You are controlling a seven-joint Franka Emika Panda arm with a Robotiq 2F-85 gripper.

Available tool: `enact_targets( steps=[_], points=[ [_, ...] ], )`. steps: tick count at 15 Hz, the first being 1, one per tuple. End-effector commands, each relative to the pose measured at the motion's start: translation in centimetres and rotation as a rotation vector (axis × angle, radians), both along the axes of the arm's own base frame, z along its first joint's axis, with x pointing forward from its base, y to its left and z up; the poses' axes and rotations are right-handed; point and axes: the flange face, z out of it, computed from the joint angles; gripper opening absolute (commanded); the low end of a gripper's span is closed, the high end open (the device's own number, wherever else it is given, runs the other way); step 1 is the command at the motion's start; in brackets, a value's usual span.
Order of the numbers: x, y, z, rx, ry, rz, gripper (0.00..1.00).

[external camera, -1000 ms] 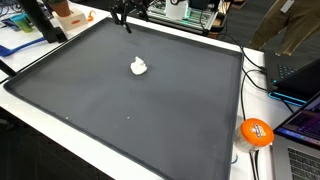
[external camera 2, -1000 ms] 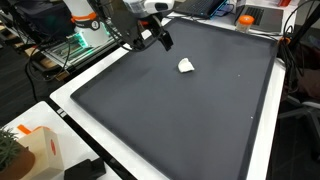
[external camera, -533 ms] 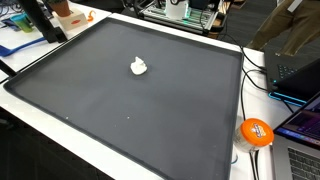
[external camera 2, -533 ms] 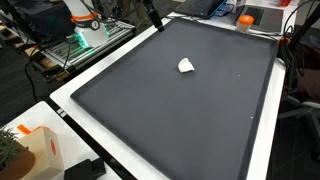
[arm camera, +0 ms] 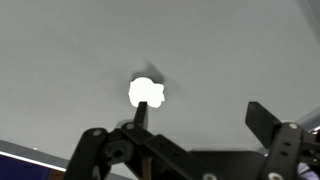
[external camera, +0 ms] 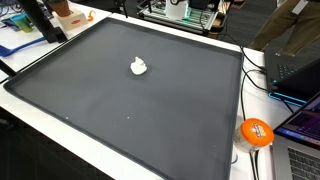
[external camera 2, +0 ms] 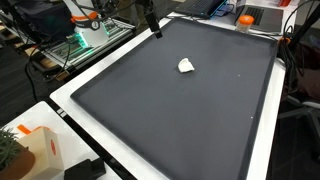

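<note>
While the pincer (arm camera: 180,135) hung high above the tabletop (external camera: 45,122), its jaws stood as wide as they go and held nothing, as the wrist view showed. White lump (external camera: 139,67): small and irregular, it lay alone on the black mat (external camera: 160,125), apart from every edge and nearly beneath the wrist camera. Orange round object (external camera: 256,132) and cables (external camera: 252,70): these sat off the mat, well apart from the lump, probably leaving it open to approach from any side.
</note>
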Motion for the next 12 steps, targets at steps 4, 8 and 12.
enact_targets(
  steps=[4,8,12],
  points=[
    [-6.3,3.4,-1.3,-0.271,0.009,-0.223,1.00],
    [-5.5,6.6,0.5,-0.369,-0.011,-0.333,1.00],
    [-5.0,7.1,0.4,-0.341,-0.020,-0.317,1.00]
  ],
)
